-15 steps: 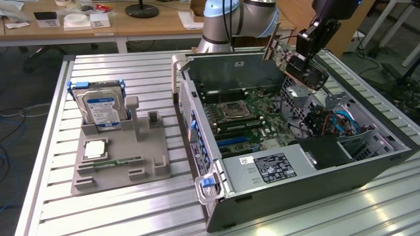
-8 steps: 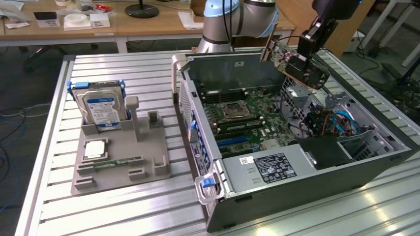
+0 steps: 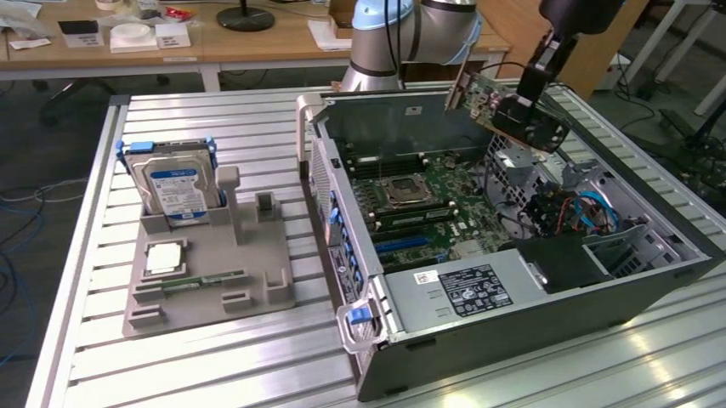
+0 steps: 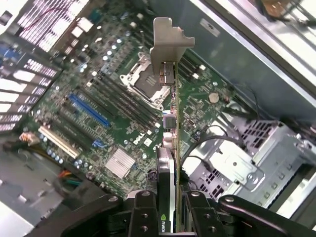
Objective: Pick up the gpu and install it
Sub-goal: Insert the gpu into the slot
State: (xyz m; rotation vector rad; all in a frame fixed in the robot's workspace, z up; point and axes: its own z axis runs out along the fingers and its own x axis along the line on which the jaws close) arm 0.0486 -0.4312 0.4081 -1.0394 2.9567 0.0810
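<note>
While the gpu (image 3: 485,95) hangs in the air, nothing is seated, so all the risk is ahead.

Exterior view's left: grey fixture (image 3: 255,255) holds the hard drive (image 3: 172,183) upright and a memory stick (image 3: 204,280) flat. Both are well apart from the arm, no hazard there.

Centre: open case (image 3: 511,327) on its side, motherboard (image 3: 437,217) exposed, blue slot (image 3: 403,245) unoccupied.

Exterior view's right: gripper (image 3: 531,115) clamped narrow on the gpu. Card is tilted, above the case's far corner, touching nothing.

Risks, as I judge them:
- Wrist view shows the fingers (image 4: 143,210) pinching one end of the card edge-on, with the metal bracket (image 4: 170,42) far out. That's a long lever, so any contact could pivot the card in the jaws.
- Bracket leads. If it catches the case wall or the CPU socket (image 4: 148,81), it scrapes.
- Card line isn't over the blue slot. Lowered from this pose, it would likely hit memory slots or components.
- Loose cables (image 4: 212,140) by the drive cage (image 4: 242,170) sit just beside the card, so they could snag.
</note>
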